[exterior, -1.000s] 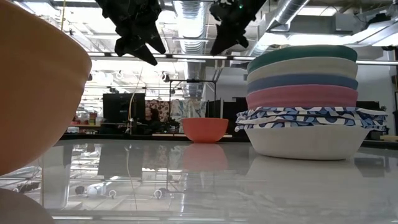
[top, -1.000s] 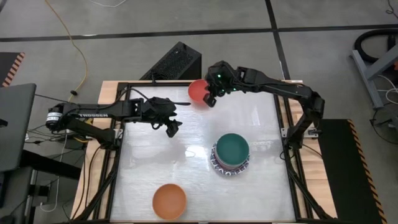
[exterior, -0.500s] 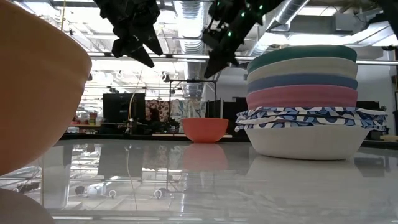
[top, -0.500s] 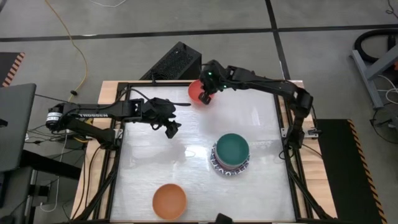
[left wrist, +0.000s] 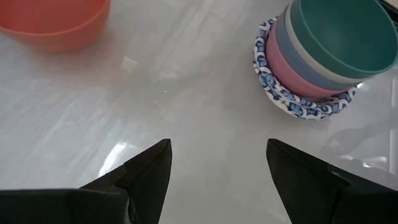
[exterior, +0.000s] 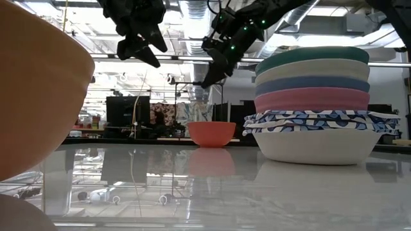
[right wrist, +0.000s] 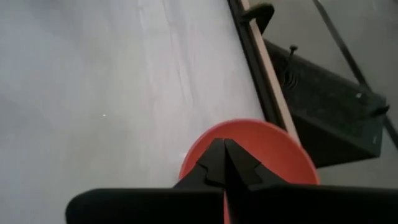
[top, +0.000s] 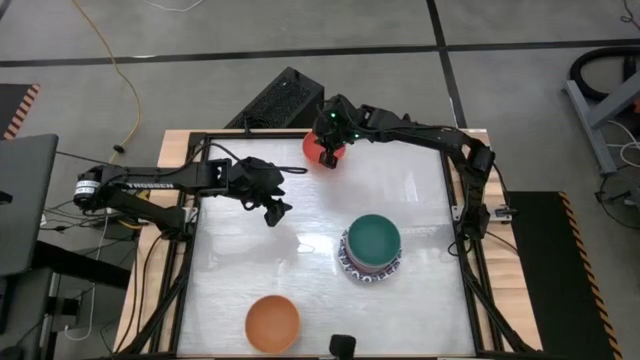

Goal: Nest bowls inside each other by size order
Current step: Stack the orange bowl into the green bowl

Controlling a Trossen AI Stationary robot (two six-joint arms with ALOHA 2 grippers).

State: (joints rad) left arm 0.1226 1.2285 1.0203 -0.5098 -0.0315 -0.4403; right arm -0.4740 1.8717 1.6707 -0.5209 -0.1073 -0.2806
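The right tool (right wrist: 225, 163), clenched, hovered over the smooth round red bowl (right wrist: 273, 149) on the glossy white worktop (top: 300, 260); the left tool (left wrist: 217, 168) gaped, released.

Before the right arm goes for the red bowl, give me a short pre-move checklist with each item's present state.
1. Right hand over the red bowl: ok; it hangs above the bowl at the table's far edge.
2. Right hand ready to take the rim: not ok; its fingers are shut and would need to open.
3. Red bowl standing free on the table: ok in the low view; nothing touches it.
4. Stack ready to receive: ok; the teal bowl on top is empty.
5. Left hand clear of the path: ok; open, holding nothing, above the table's left part.
6. Orange bowl out of the way: ok; near edge.
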